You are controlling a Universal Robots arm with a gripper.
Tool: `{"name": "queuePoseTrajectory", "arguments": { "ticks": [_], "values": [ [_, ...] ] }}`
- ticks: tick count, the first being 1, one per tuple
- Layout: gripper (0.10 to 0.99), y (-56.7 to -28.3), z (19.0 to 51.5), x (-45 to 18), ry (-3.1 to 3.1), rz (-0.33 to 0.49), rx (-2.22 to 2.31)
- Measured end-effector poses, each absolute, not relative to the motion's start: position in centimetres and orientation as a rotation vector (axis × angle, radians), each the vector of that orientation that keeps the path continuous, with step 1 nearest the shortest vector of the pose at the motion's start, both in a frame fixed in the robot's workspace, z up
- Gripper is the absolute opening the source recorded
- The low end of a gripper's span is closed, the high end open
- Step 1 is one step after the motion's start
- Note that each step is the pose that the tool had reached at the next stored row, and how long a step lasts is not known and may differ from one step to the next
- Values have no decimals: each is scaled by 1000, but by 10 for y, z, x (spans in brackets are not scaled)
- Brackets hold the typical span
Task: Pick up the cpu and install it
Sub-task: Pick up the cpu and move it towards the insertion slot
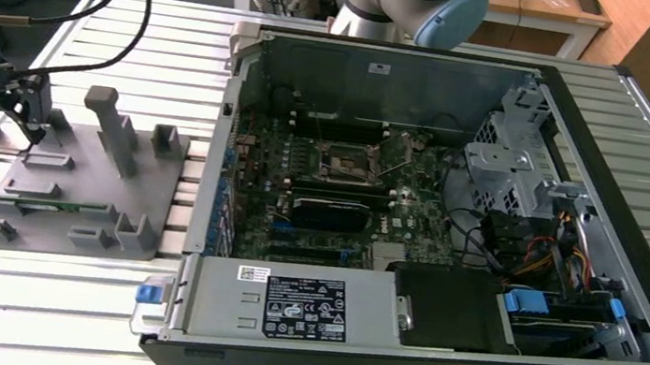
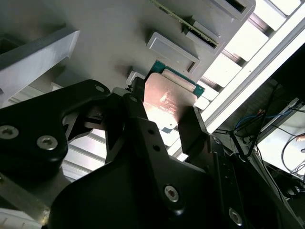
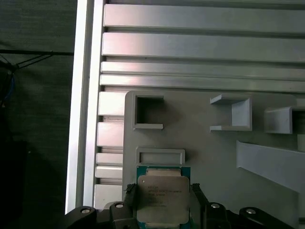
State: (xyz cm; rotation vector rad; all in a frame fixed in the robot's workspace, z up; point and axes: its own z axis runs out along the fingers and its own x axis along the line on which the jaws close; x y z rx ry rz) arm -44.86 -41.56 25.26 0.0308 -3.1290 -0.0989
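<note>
Black jaws tight on silvery cpu (image 3: 163, 200)

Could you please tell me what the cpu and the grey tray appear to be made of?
The cpu: seemingly a metal lid, silver-grey with a soft sheen, on a green board edge. The tray: probably plastic, matte uniform grey with no glints.

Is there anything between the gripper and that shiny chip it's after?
Nothing visible. In the first wrist view the gripper is shut on two opposite sides of the cpu, at the grey fixture tray.

Gripper (image 3: 163, 192) pinching cpu (image 3: 163, 202) btwn fingers, nr grey tray (image 3: 205, 157) edge.
</note>
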Motion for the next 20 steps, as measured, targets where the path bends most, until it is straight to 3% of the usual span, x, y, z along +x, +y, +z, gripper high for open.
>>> {"name": "queuePoseTrajectory", "arguments": {
  "ticks": [20],
  "values": [
    [529,-415,271,-449,-3129,-99,31]
  ]
}}
